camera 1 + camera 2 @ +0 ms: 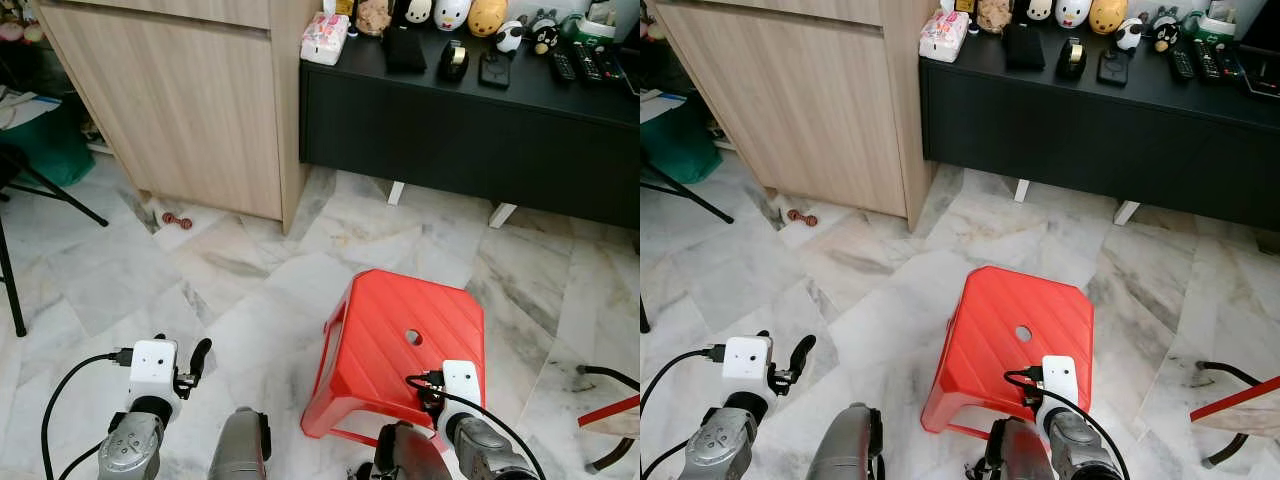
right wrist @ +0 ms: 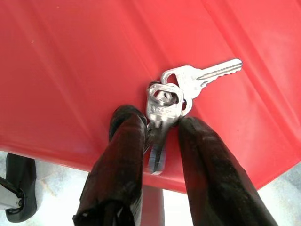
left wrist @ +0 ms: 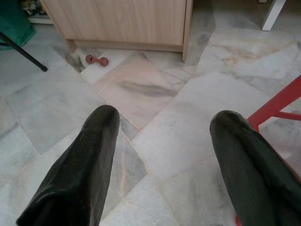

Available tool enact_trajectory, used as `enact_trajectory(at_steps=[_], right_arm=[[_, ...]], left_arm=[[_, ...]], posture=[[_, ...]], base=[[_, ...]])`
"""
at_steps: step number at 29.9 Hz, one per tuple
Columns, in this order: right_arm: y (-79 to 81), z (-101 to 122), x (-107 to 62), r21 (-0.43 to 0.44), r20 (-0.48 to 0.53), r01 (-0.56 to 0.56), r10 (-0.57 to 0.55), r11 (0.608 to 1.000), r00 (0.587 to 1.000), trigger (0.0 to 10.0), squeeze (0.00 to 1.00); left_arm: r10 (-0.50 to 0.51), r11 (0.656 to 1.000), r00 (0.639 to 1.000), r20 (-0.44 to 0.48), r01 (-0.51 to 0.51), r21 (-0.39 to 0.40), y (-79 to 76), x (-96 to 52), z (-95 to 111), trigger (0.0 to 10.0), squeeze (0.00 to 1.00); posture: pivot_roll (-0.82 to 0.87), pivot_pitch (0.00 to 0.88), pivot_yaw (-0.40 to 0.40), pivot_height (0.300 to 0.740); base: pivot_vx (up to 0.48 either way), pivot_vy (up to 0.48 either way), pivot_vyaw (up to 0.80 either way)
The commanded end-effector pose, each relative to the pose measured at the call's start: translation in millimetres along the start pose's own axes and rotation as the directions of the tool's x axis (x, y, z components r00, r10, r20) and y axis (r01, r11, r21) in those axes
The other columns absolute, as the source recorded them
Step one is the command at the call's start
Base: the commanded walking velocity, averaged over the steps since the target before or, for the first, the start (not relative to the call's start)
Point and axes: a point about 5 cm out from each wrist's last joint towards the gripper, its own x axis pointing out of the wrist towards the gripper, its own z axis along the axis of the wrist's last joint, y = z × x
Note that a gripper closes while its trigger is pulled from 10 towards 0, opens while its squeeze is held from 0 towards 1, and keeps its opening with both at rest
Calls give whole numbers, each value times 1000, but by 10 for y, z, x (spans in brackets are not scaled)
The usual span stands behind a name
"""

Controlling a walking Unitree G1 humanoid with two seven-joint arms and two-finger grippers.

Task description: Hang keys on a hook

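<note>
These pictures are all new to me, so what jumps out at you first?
A bright red stool stands on the marble floor, in front of a black cabinet crowded with small figurines. The right gripper pinches a bunch of silver keys just above the stool's seat. The left gripper is open over the floor.

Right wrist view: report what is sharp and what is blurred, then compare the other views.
Right wrist view: the keys on the red stool are crisp at their heads, one blade between the right tool fingers smeared. Left wrist view: left tool fingers soft, marble floor sharp. Eye views: evenly lit, mild glare on the floor.
</note>
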Motion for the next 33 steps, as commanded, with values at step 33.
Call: enact_trajectory(at_steps=[33], right_arm=[[-122, 210, -75, 216, 304, 32, -98, 976, 948, 0, 0]], left_arm=[[-1, 1000, 999, -39, 1, 17, 37, 115, -73, 10000, 0]], posture=[[216, 148, -49, 641]], base=[[0, 0, 0]])
